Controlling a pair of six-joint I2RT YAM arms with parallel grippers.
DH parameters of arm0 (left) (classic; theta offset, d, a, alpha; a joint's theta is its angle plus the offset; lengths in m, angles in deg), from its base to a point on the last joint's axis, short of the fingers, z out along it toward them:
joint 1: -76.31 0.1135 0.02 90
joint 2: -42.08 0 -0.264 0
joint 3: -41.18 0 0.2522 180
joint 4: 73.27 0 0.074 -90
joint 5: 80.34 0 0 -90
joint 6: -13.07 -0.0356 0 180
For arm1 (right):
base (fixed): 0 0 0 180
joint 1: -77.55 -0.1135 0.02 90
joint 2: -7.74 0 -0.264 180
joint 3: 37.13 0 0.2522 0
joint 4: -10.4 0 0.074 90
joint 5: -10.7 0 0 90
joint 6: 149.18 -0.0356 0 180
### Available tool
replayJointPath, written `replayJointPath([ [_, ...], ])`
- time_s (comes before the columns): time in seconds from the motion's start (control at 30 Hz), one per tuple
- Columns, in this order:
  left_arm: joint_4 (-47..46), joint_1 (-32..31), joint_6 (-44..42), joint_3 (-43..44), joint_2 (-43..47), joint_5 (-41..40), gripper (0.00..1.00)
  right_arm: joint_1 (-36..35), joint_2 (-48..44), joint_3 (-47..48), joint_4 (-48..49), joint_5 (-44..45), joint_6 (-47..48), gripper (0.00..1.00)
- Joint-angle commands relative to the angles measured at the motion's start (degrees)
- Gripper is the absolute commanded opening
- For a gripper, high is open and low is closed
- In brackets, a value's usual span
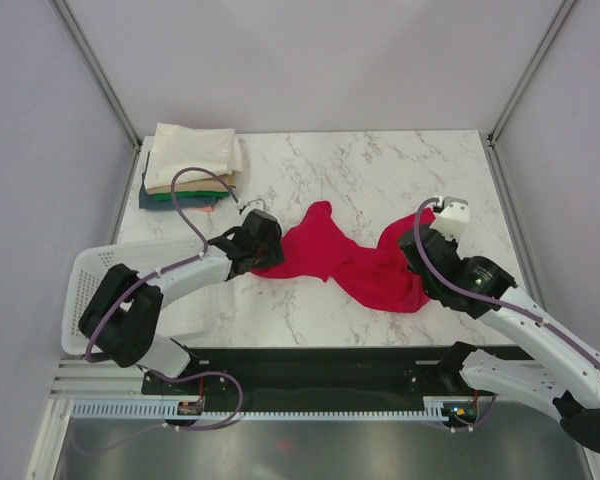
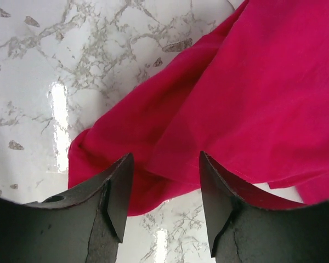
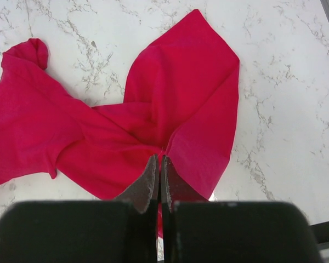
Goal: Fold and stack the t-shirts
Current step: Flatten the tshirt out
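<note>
Starting at the near edge of the white marble-patterned tabletop (image 1: 380, 160), a white perforated plastic basket (image 1: 88, 270) sits at the left corner, partly under the left arm. Just beyond it, in the middle of the tabletop, a crumpled crimson-red soft cloth t-shirt (image 1: 330, 255) lies spread in two lobes, one reaching toward the far side at the centre and a wider one toward the right.

The left gripper (image 1: 268, 255) is at the shirt's left end. In the left wrist view the left gripper (image 2: 163, 203) has its two dark fingers apart, and the folded red edge of the t-shirt (image 2: 252, 98) lies flat on the marble between them; neither pad presses on the cloth there.

The right gripper (image 1: 417, 255) is raised well above the right lobe. In the right wrist view the right gripper (image 3: 159, 167) has its fingers pressed together on a pinch of the t-shirt (image 3: 181, 98), and creases in the fabric run in toward the fingertips. One sleeve curls at the far left of that view.

Farthest away, in the far left corner, well apart from the red shirt, stands a stack of folded t-shirts (image 1: 192, 155): cream on top, then tan, green and dark blue edges showing beneath.
</note>
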State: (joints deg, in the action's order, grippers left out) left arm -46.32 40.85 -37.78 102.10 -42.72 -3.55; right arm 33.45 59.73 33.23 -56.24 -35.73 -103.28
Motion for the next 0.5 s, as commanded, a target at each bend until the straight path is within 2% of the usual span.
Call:
replayJointPath([
  [0.0,-5.5,0.1,0.0,0.0,-0.5,0.8,0.58,0.5,0.8,-0.7,3.2,-0.2,1.6,0.0],
  [0.23,-6.0,0.1,0.0,0.0,-1.2,1.7,0.48,1.3,1.6,-2.7,5.2,-1.3,2.0,0.0],
  [0.43,-7.0,0.1,0.0,-0.9,-0.1,2.5,0.2,2.0,1.2,-3.3,5.4,-2.2,2.0,0.0],
  [0.47,-6.6,0.1,0.0,-0.8,0.2,2.6,0.08,2.1,1.0,-3.3,5.4,-2.2,2.0,0.0],
])
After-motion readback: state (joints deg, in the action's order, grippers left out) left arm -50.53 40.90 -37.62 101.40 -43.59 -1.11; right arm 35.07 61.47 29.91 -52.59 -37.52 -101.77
